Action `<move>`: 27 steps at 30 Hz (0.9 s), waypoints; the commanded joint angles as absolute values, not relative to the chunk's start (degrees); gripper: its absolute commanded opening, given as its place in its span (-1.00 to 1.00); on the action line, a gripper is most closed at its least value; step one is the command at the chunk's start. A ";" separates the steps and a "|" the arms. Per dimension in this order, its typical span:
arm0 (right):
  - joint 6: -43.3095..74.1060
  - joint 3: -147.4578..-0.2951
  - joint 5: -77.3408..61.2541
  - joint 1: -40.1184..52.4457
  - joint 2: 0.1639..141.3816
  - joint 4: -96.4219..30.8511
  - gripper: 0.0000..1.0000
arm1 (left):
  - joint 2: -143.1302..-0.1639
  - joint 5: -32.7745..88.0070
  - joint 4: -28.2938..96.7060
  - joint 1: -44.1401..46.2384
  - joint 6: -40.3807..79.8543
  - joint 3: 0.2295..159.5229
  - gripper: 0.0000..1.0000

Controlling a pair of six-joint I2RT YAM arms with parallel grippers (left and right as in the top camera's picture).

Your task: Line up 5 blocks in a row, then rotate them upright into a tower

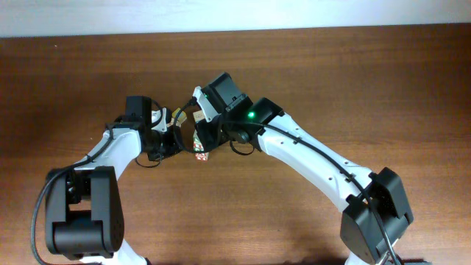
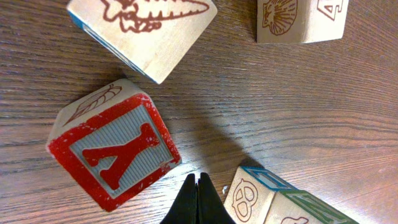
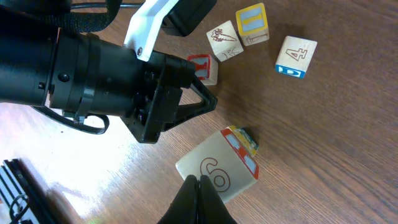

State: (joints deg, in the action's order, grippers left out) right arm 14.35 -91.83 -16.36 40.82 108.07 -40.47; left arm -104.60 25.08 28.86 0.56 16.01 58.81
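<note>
Blocks (image 3: 297, 55) grouped nr table (image 1: 383, 81) ctr

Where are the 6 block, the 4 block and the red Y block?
6 block (image 3: 214, 171): right wrist view, numbered face.
4 block (image 3: 298, 53): right wrist view, numbered face.
red Y block (image 2: 118, 155): left wrist view, lettered face.

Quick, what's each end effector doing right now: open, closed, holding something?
Left end effector: closed, fingers pressed together, holding nothing.
Right end effector: closed, fingers pressed together, holding nothing.
</note>
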 commanded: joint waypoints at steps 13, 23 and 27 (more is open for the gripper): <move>12.47 -94.96 -15.35 41.67 109.84 -41.76 -0.92 | -104.88 25.04 28.67 0.21 14.85 59.83 -1.00; 11.79 -98.63 -15.35 41.67 109.21 -44.62 -0.92 | -104.88 24.18 28.53 0.21 14.61 59.83 -1.00; 10.96 -100.47 -15.38 41.65 108.33 -46.11 -0.92 | -104.88 24.18 28.38 0.21 14.41 59.83 -1.00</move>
